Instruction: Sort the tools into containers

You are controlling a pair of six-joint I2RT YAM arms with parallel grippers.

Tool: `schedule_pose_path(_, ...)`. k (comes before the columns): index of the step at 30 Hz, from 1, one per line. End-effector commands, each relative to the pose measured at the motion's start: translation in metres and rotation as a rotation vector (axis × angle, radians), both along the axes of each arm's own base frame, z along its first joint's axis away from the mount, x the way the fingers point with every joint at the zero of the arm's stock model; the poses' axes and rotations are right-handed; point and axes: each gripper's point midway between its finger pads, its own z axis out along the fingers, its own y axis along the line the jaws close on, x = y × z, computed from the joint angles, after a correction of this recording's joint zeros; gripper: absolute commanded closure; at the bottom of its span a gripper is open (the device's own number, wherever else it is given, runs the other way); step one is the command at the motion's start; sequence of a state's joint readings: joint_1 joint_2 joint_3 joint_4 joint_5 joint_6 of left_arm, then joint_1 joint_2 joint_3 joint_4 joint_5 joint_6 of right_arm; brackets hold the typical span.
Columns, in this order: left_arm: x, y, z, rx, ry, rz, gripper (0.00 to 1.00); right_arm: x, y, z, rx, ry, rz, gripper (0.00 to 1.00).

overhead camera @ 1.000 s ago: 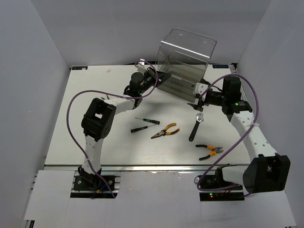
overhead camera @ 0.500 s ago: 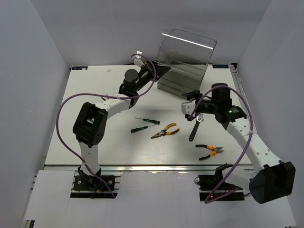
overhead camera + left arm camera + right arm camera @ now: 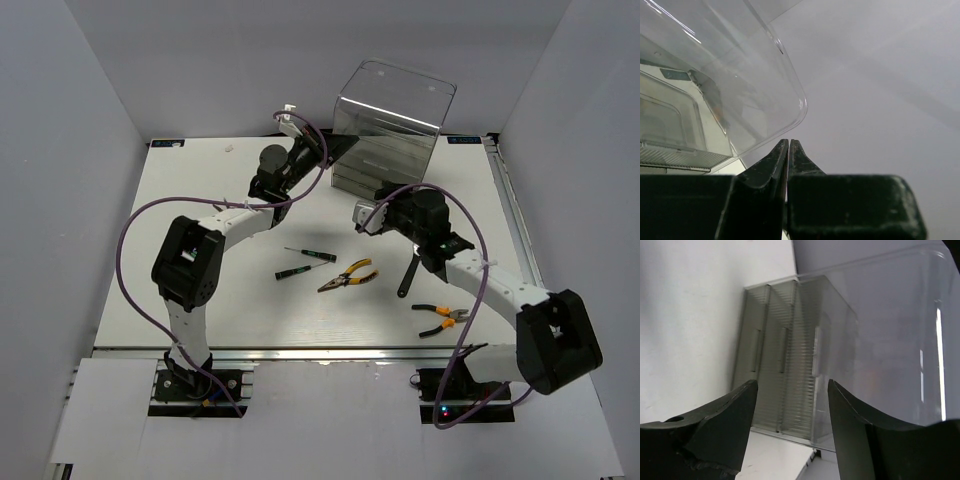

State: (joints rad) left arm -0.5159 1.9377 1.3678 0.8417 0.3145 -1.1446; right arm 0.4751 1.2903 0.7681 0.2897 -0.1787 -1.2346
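Observation:
The smoky clear drawer cabinet (image 3: 395, 125) stands at the back of the table. My left gripper (image 3: 345, 145) is shut and empty, its tips (image 3: 789, 143) at the cabinet's left edge (image 3: 740, 90). My right gripper (image 3: 383, 195) is open and empty just in front of the stacked drawers (image 3: 782, 365); its fingers (image 3: 727, 412) frame them. On the table lie two thin screwdrivers (image 3: 310, 255) (image 3: 292, 271), yellow-handled pliers (image 3: 348, 277), orange-handled cutters (image 3: 440, 316) and a wrench (image 3: 406, 278), partly hidden by my right arm.
Grey walls close in the table on the left, back and right. Purple cables (image 3: 135, 235) loop beside both arms. The tools lie in a loose row between the arms, in front of the cabinet.
The cabinet stayed standing upright. My right arm swung left from the cabinet's right side to its front. My left gripper stayed at the cabinet's left edge.

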Motion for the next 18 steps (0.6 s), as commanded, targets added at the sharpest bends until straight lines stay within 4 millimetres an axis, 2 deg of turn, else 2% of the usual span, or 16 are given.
schedule_pose_path(1, -0.02, 0.013, 0.063, -0.061, -0.125, 0.005, 1.0, 0.025, -0.007, 0.047, 0.087, -0.195, -0.125, 0.35)
schedule_pose_path(4, -0.02, 0.013, 0.062, -0.056, -0.128, 0.006, 1.0, 0.022, -0.005, 0.05, 0.131, -0.167, -0.122, 0.37)
schedule_pose_path(6, -0.021, 0.013, 0.052, -0.04, -0.114, 0.007, 1.0, 0.018, -0.007, 0.046, 0.138, -0.09, -0.134, 0.38)
schedule_pose_path(7, -0.019, 0.015, 0.045, -0.035, -0.095, 0.018, 1.0, 0.019, -0.008, 0.056, 0.158, -0.052, -0.104, 0.38)
schedule_pose_path(8, -0.019, 0.016, 0.025, -0.023, -0.043, 0.025, 1.0, 0.015, -0.01, 0.052, 0.154, 0.006, -0.087, 0.38)
schedule_pose_path(9, -0.018, 0.018, 0.014, -0.017, -0.013, 0.038, 0.99, 0.004, -0.014, 0.037, 0.133, 0.111, -0.071, 0.38)
schedule_pose_path(10, -0.016, 0.02, 0.004, -0.012, 0.014, 0.051, 0.92, 0.002, -0.02, 0.041, 0.158, 0.155, -0.038, 0.33)
schedule_pose_path(11, -0.013, 0.022, -0.005, -0.013, 0.045, 0.072, 0.88, -0.004, -0.025, 0.038, 0.169, 0.207, -0.026, 0.31)
schedule_pose_path(12, -0.01, 0.022, -0.019, -0.001, 0.073, 0.081, 0.84, -0.018, -0.03, 0.028, 0.166, 0.293, -0.012, 0.29)
schedule_pose_path(13, -0.008, 0.021, -0.026, 0.006, 0.092, 0.083, 0.76, -0.022, -0.036, 0.03, 0.202, 0.329, 0.016, 0.28)
schedule_pose_path(16, 0.0, 0.011, -0.042, 0.025, 0.122, 0.076, 0.67, -0.039, -0.044, 0.044, 0.293, 0.394, 0.048, 0.24)
schedule_pose_path(17, 0.002, 0.007, -0.045, 0.034, 0.121, 0.071, 0.61, -0.042, -0.043, 0.049, 0.314, 0.399, 0.052, 0.23)
schedule_pose_path(18, 0.006, -0.002, -0.049, 0.039, 0.121, 0.06, 0.59, -0.045, -0.044, 0.057, 0.354, 0.406, 0.054, 0.22)
